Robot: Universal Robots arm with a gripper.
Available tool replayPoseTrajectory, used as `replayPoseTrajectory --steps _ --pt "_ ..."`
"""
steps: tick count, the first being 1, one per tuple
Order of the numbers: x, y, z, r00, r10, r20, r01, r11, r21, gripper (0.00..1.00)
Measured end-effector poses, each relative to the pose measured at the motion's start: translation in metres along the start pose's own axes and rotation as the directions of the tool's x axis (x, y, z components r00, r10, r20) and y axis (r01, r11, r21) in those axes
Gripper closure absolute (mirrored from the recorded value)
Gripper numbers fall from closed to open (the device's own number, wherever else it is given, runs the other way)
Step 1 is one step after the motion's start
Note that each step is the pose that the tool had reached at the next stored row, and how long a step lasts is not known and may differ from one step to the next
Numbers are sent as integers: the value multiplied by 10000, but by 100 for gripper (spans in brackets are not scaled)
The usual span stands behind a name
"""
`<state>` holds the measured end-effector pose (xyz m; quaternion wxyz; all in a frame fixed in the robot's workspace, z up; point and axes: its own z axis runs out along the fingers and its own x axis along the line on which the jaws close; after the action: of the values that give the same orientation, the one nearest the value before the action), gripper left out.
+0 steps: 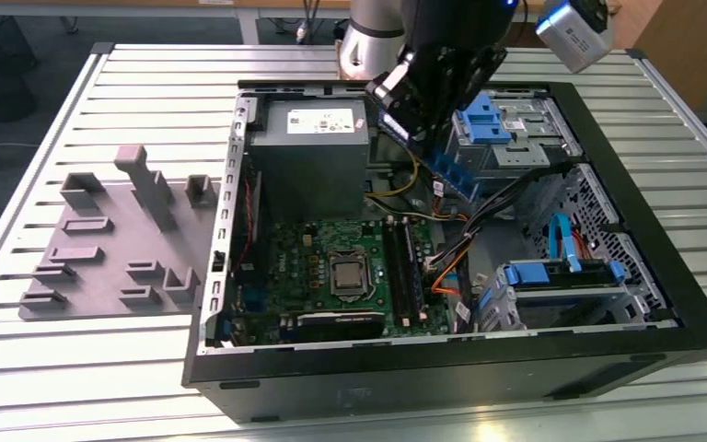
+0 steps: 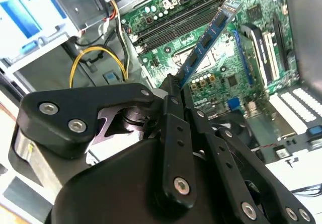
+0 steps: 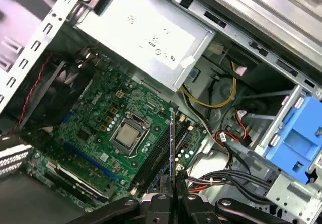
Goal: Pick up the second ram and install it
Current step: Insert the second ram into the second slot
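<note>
Gripper clamping second ram near its middle, holding stick edge-on above motherboard, not yet lined up with memory slots, likely for seating.

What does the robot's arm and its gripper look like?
The arm is a shiny silver-grey tube ending in a bulky black block. The gripper is matte black, built from flat jointed bars with round silver screws, narrowing to thin fingers.
</note>
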<state>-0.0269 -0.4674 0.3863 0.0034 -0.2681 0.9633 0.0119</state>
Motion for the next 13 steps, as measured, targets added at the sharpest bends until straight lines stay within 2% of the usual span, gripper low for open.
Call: replayPoseTrajectory --steps 4,7,10,13 --pt "0 0 8 9975 702 12 -702 9975 14 86" --pt "0 0 15 9922 1249 24 -1249 9922 22 86" --pt "0 0 21 9841 1778 34 -1778 9841 31 86" --pt "1 -1 28 9729 2313 46 -2314 9729 38 86"
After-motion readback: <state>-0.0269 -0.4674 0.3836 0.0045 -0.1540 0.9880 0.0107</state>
